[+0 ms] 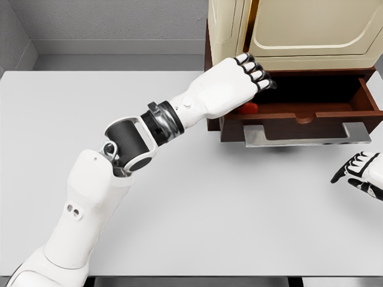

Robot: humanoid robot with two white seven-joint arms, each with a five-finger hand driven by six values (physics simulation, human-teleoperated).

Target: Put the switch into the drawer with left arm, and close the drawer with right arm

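- Nearest me I see the white jointed left arm (90, 203) coming in from the lower left corner and running diagonally up across the pale grey flat table (197, 215).
- At the right edge, low over the table, I see the right hand (359, 171), white with black finger joints; its fingers look loosely spread and hold nothing, and it sits well apart from the drawer, below and to the right of the handle.
- Further out, the left arm's dark wrist section leads to the left hand (230, 86), which hangs over the left end of the open drawer, back of the hand towards me.
- Its fingers (256, 72) are curled side by side over the drawer's edge; I cannot tell whether they pinch anything.
- Just below that hand I see a small red object (249, 108), which I take for the switch, lying inside the drawer near its left front corner, partly hidden by the palm.
- The dark reddish-brown wooden drawer (311, 113) stands pulled out, with a flat grey metal handle (302, 136) across its front.
- Farthest off, the cream-coloured cabinet with a rounded panel door (311, 27) rises above the drawer against the grey wall.
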